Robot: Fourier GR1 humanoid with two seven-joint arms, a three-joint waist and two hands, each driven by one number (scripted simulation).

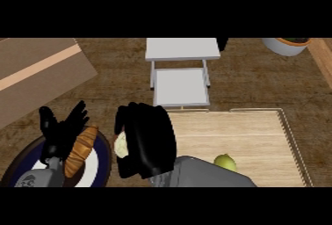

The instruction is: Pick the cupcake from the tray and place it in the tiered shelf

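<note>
My right hand (148, 139) is in the lower middle of the head view, just left of the wooden tray (259, 132). Its fingers curl round a pale cupcake (120, 145), of which only a cream sliver shows at the hand's left edge. The grey tiered shelf (182, 85) stands beyond the hand, with its upper tier (182, 48) further back. My left hand (59, 134) rests open at the lower left, fingers up, over a plate.
A dark-rimmed plate (14, 169) with a long brown pastry (81, 151) lies at the lower left. A yellow-green fruit (225, 162) sits on the tray's near part. A brown box (39, 74) fills the upper left, and a pot (287, 45) stands top right.
</note>
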